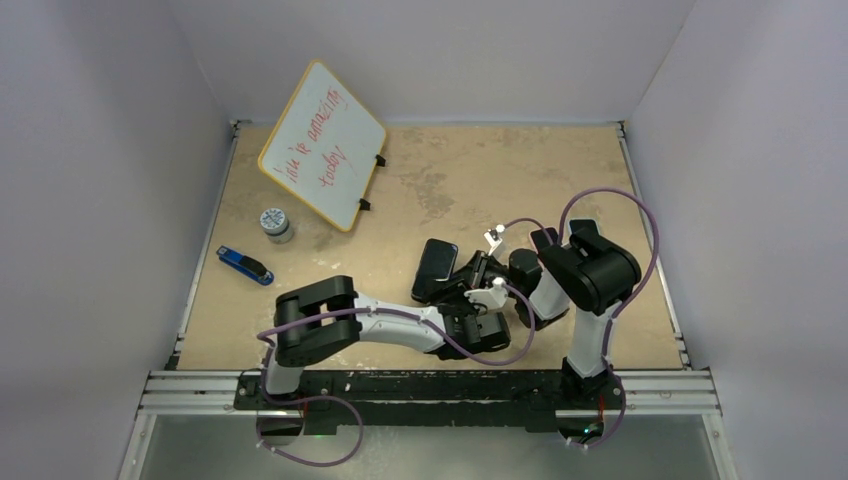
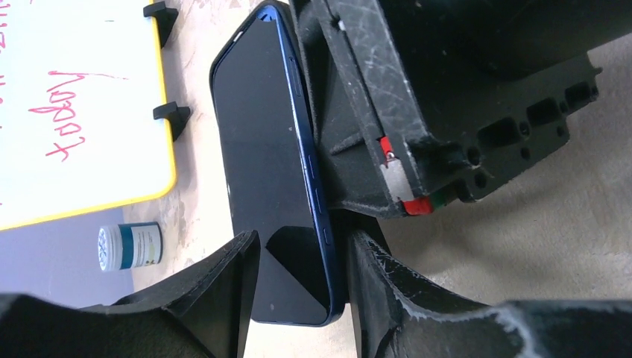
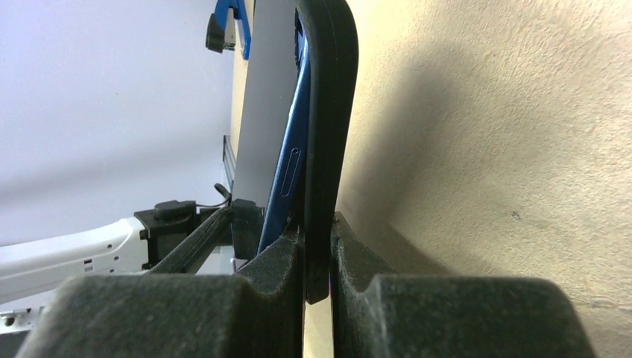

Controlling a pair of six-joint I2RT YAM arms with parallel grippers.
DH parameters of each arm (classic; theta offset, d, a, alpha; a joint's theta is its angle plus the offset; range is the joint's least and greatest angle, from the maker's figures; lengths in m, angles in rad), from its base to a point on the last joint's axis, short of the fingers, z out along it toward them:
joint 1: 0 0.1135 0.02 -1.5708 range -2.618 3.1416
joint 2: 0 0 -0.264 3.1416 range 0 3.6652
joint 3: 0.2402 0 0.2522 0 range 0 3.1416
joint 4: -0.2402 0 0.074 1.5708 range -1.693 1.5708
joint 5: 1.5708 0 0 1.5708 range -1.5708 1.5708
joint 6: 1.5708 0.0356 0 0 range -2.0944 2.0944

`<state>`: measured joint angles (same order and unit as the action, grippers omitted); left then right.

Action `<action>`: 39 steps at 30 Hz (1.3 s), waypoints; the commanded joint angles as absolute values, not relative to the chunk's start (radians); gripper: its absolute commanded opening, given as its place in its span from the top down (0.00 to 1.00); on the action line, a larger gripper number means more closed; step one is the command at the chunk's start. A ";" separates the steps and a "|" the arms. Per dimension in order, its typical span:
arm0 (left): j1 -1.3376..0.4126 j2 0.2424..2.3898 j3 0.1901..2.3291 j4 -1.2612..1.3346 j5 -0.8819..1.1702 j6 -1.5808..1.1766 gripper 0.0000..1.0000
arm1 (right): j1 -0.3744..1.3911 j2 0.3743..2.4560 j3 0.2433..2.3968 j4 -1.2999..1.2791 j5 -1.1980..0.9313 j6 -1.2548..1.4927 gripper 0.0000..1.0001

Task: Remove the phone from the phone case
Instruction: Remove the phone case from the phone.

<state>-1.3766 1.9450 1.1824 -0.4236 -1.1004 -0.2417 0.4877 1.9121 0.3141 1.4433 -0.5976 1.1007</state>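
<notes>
Sitting between both arms near the middle of the table [image 1: 560,180], the phone [image 2: 268,171] is seen with its blue side partly parted from the black phone case [image 3: 328,112]; it is judged rigid, glass-faced and slippery, best taken by its long edges; the case rim is pinched by the right gripper [image 3: 317,276], extended leftward; the phone's lower end is straddled by the left gripper [image 2: 302,257], stretched low; its clamping cannot be told.

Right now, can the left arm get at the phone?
Likely yes: the left end effector straddles one end of the phone, nothing between, while the right end effector pinches the case edge. Actual grip unclear.
</notes>
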 commanded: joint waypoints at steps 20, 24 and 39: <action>-1.354 1.825 1.184 -0.427 -1.103 -0.236 1.00 | 0.474 1.927 0.337 1.542 -0.625 1.124 1.00; -1.353 1.748 1.167 -0.430 -1.095 -0.238 1.00 | 0.466 1.918 0.350 1.480 -0.599 1.105 1.00; -1.230 1.520 1.078 -0.502 -1.096 -0.344 1.00 | 0.391 1.820 0.710 0.618 -0.521 0.697 1.00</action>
<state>-1.2625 1.6032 1.1122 -0.5056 -1.0607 -0.2974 0.4175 1.8359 0.5697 0.9527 -0.5472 0.9024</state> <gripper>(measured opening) 0.133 0.135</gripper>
